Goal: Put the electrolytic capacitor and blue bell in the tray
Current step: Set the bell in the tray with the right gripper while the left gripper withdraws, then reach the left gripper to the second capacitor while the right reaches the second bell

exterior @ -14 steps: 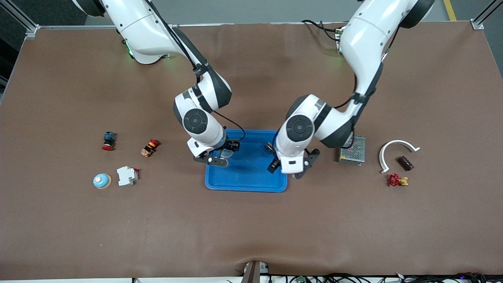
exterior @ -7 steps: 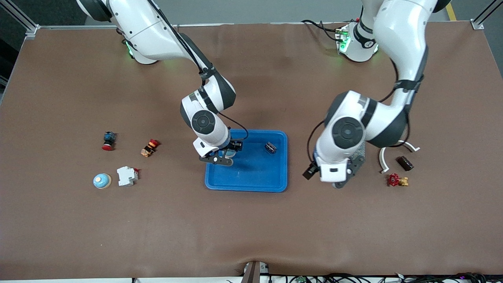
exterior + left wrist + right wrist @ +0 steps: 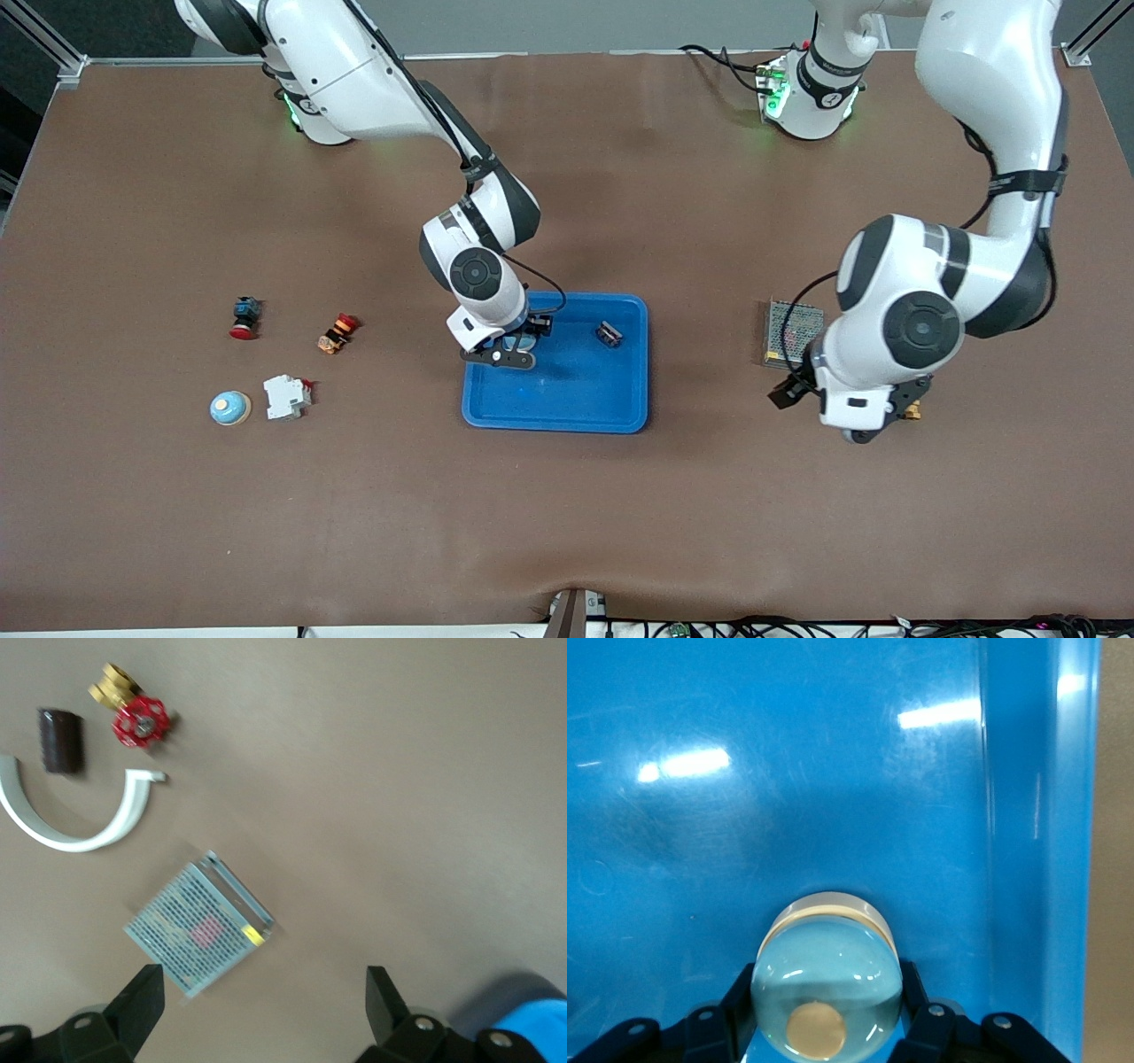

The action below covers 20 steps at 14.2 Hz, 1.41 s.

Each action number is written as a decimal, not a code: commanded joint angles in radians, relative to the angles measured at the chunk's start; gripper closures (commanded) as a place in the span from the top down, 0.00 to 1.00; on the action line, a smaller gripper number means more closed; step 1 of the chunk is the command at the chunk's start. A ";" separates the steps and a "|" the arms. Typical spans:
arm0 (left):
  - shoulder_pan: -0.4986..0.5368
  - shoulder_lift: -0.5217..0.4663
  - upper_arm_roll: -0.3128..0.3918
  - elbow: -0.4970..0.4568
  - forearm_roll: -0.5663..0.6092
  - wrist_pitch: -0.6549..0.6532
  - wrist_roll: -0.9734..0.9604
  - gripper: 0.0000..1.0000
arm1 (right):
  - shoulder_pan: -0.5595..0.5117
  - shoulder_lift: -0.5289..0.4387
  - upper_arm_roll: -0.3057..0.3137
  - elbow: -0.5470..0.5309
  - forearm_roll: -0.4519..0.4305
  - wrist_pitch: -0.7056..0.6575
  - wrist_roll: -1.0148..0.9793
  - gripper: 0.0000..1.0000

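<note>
Right jaws (image 3: 826, 1028) gripping bell (image 3: 827, 990) over tray (image 3: 1028, 815); left jaws (image 3: 266, 1014) wide above table (image 3: 567, 514).

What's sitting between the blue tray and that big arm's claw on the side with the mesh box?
In the front view, only the mesh box lies between the tray and the left gripper; the rest is bare table.
</note>
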 commanded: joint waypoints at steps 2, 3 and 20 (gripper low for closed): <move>0.093 -0.049 -0.006 -0.073 0.019 -0.001 0.122 1.00 | 0.018 0.001 -0.011 -0.004 -0.018 0.004 0.016 0.53; 0.118 -0.044 -0.006 -0.077 0.019 0.005 0.152 1.00 | 0.016 0.001 -0.011 -0.004 -0.018 0.004 0.016 0.71; 0.451 -0.023 -0.008 -0.438 0.141 0.491 0.400 1.00 | -0.246 -0.314 -0.016 0.019 -0.186 -0.407 -0.648 1.00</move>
